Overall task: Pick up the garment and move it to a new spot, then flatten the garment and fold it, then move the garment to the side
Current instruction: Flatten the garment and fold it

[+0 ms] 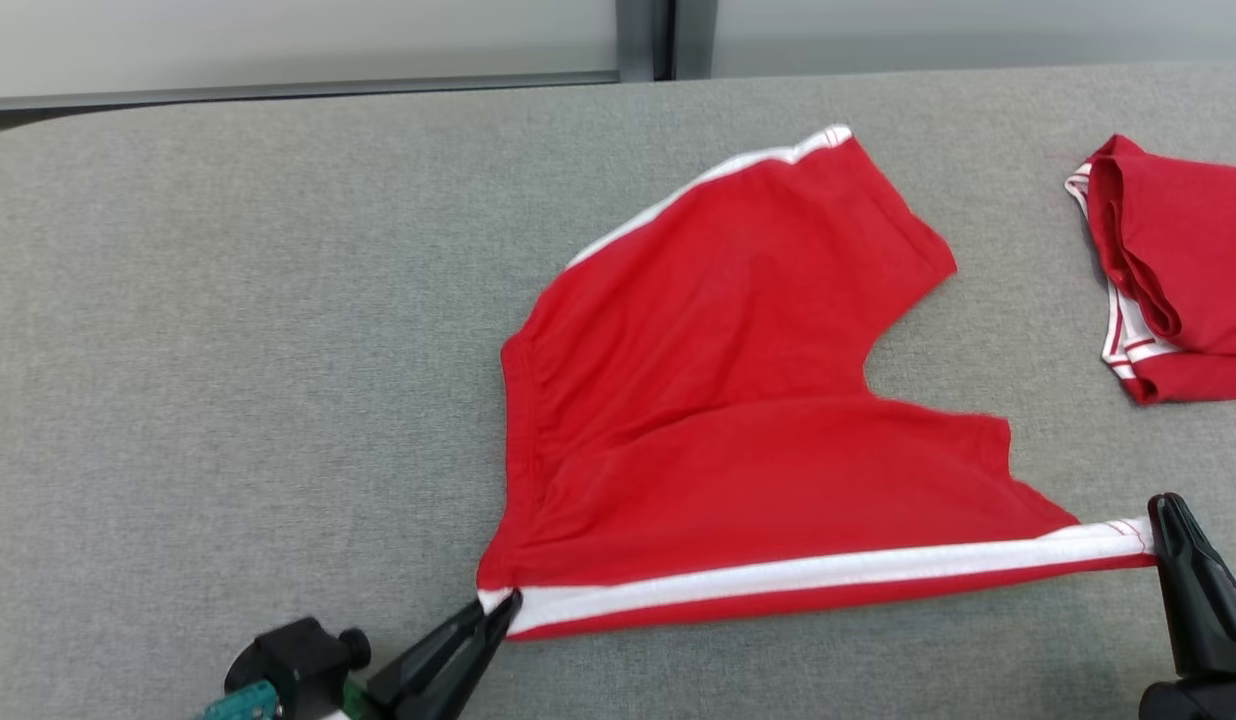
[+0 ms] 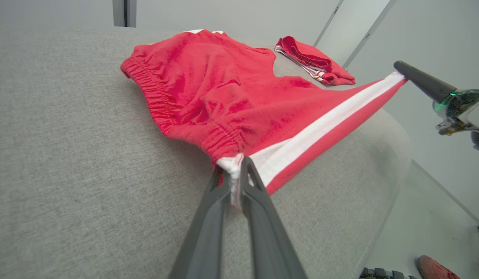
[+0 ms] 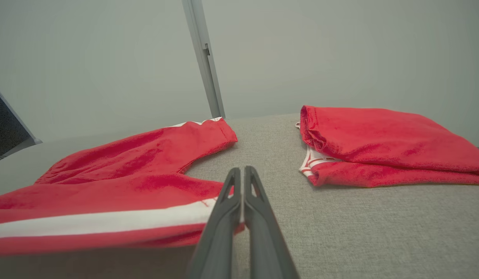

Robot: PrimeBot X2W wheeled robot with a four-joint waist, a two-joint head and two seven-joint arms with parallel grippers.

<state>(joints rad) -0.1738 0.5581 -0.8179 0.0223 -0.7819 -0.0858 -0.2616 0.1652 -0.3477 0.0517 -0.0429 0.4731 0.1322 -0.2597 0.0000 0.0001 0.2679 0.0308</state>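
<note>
Both clamped on the shorts (image 1: 738, 420), left tool (image 1: 503, 603) and right tool (image 1: 1163, 520) stretching them. Flattening step probably; next lay them smooth.

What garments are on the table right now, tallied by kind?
Spread-out red shorts: 1
Folded red garment: 1
Total: 2
</note>
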